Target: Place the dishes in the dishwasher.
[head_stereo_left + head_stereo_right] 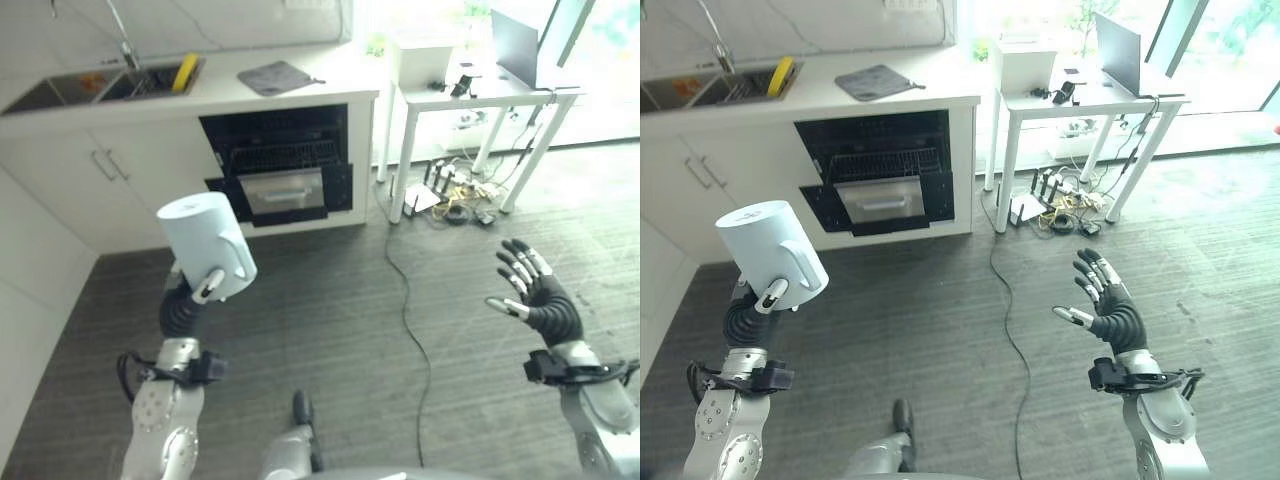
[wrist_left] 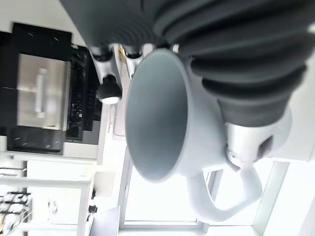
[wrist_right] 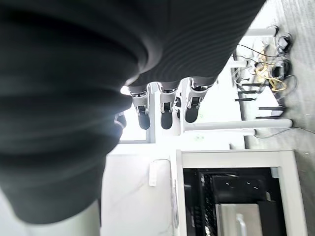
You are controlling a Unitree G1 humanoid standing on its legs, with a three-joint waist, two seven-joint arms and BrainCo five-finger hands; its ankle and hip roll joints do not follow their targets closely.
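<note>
Your left hand (image 1: 205, 285) is curled round a pale blue mug (image 1: 207, 245), held up in the air well short of the dishwasher (image 1: 280, 165). In the head views the mug sits bottom-up above the wrist, and the left wrist view looks straight into its empty bowl, with the handle (image 2: 231, 196) free to one side. Your right hand (image 1: 530, 285) hangs out to the side with its fingers spread and straight, holding nothing.

The dishwasher stands open under the counter (image 1: 300, 85), its rack (image 1: 283, 155) visible in the dark cavity and the door (image 1: 282, 192) apparently only part-way down, though from this angle you can't be sure how far.

You look to be in the carry step: the mug is picked up, not yet placed. Next you'll need to close the gap to the dishwasher, bring the left arm forward and down to the rack, and seat the mug mouth-down before releasing. Mind the door edge on the way in; your free right hand could open it further if it blocks you.
</note>
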